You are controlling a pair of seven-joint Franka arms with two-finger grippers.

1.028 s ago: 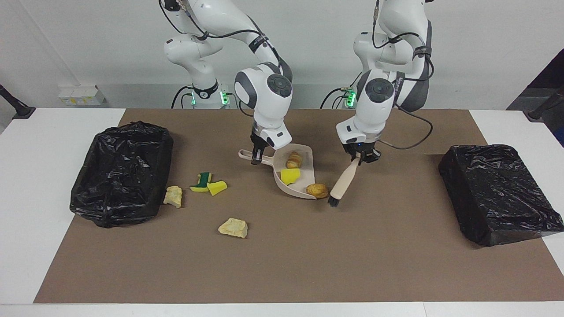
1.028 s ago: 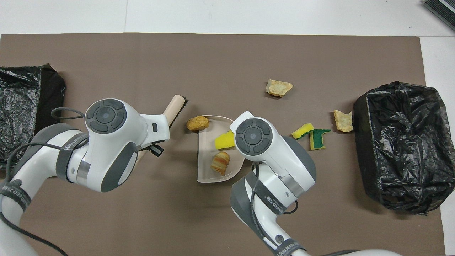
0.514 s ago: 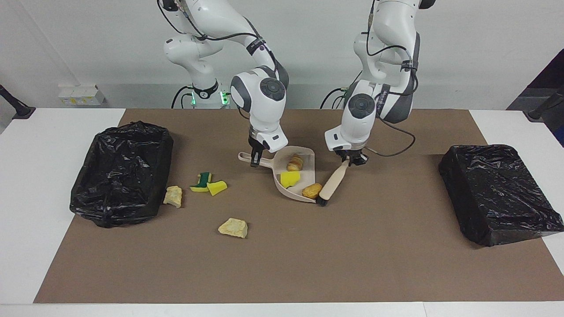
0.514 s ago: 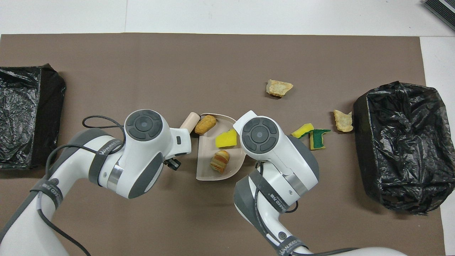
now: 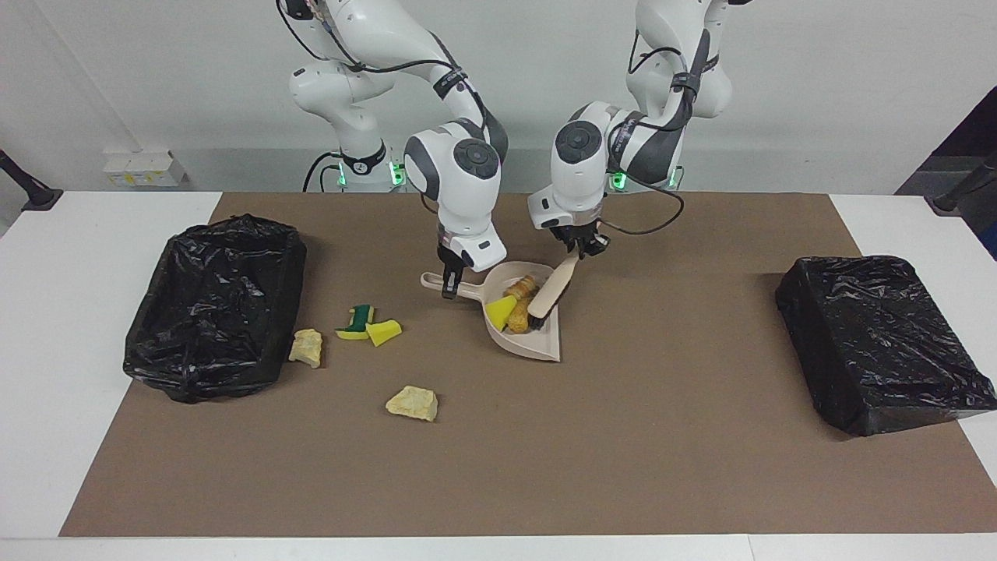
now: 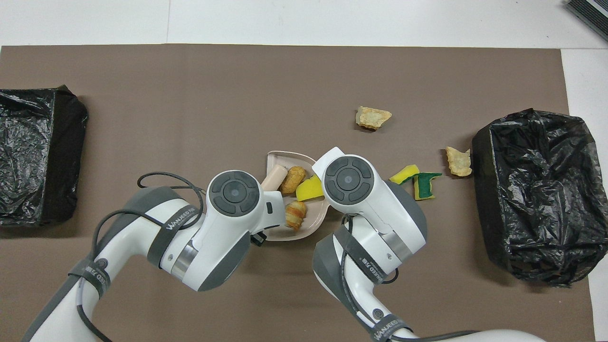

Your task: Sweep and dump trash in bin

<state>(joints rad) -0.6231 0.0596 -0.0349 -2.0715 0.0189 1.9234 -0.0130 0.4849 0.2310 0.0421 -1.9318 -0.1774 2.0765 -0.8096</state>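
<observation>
Facing view first: I see a brown paper mat [image 5: 701,483] with a black-bagged bin [image 5: 214,304] at the right arm's end and another black-bagged bin [image 5: 880,343] at the left arm's end. My right gripper [image 5: 450,284] is clamped on the handle of the beige plastic dustpan [image 5: 537,336]. My left gripper [image 5: 580,248] grips the beige hand brush [image 5: 551,287], its bristles down inside the pan. Three scraps [image 6: 295,183] lie in the pan beside the bristles. Four more scraps [image 5: 368,327] lie on the mat between the right gripper and the bin at its end.
</observation>
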